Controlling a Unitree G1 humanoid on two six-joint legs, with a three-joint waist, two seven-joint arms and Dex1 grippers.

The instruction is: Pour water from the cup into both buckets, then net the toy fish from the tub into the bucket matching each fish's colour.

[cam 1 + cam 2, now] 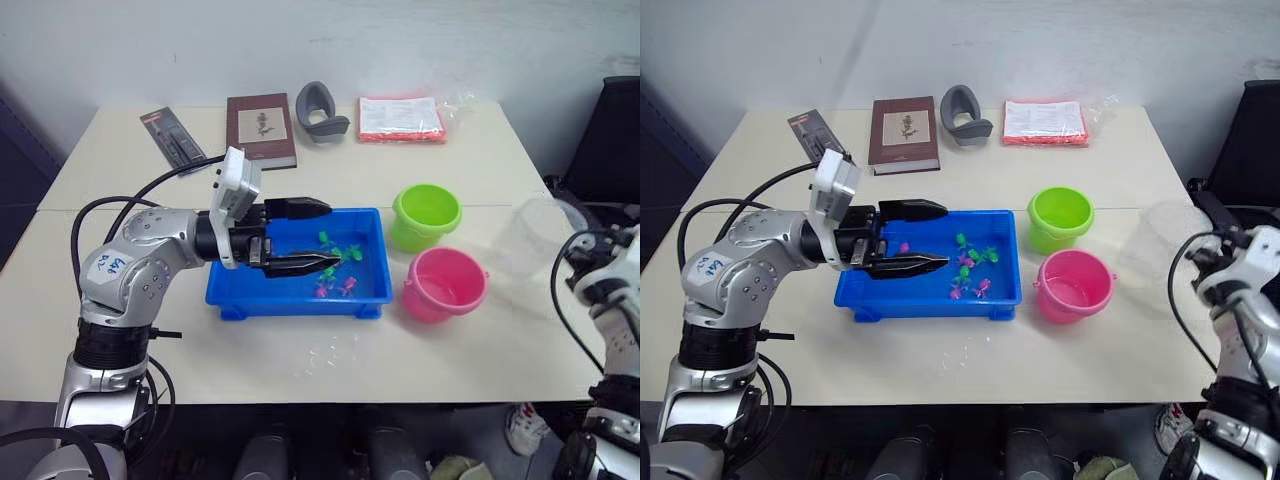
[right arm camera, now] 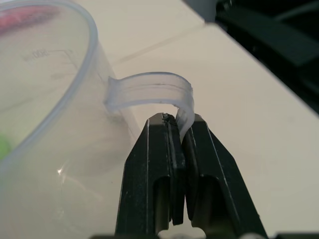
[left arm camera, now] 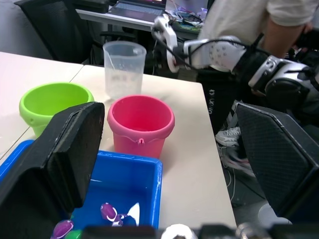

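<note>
Right gripper [image 2: 180, 130] is pinching the cup [image 1: 530, 238] handle, cup standing by the pink bucket [image 1: 445, 283]. Left gripper [image 1: 312, 236] is hovering spread over the tub [image 1: 225, 290]. Robot should lift level, then tip slowly over each bucket.

At frame centre the blue tub [image 1: 930, 290] holds scattered green and pink toy fish [image 1: 970, 265], with the left gripper [image 1: 932, 237] reaching in from the left, its black fingers spread apart over the tub. Right of the tub stand the lime-green bucket [image 1: 1060, 218] and, below it, the pink bucket [image 1: 1073, 285]. The clear cup [image 1: 1160, 250] sits at the right edge beside the right arm, and a brown book [image 1: 904, 133] lies near the top.
</note>
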